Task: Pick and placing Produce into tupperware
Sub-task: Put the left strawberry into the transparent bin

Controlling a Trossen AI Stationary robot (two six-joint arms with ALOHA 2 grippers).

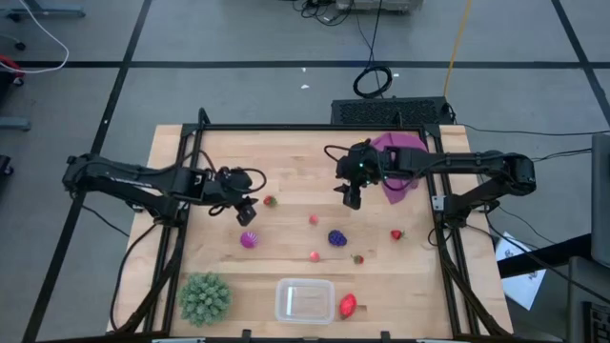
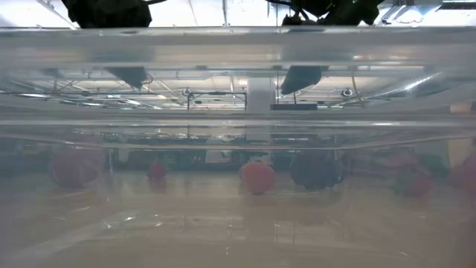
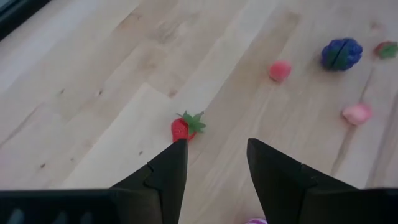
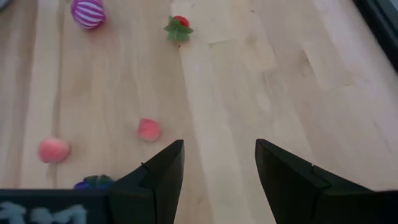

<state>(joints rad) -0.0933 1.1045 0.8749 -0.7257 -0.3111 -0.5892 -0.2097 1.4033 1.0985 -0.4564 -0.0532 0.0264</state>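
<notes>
Just beside the strawberry, my left pincer w/ fingers apart, nothing held, right pincer also apart, tupperware well off.

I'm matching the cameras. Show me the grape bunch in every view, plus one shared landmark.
High: grape bunch mid-table, just beyond the tupperware.
Low: probably the dark blur right of centre, seen through the tupperware wall.
Left wrist: far ahead, beyond a pink piece.
Right wrist: only its edge shows, beside a finger.
Landmark: the strawberry left of centre, also in both wrist views.
</notes>
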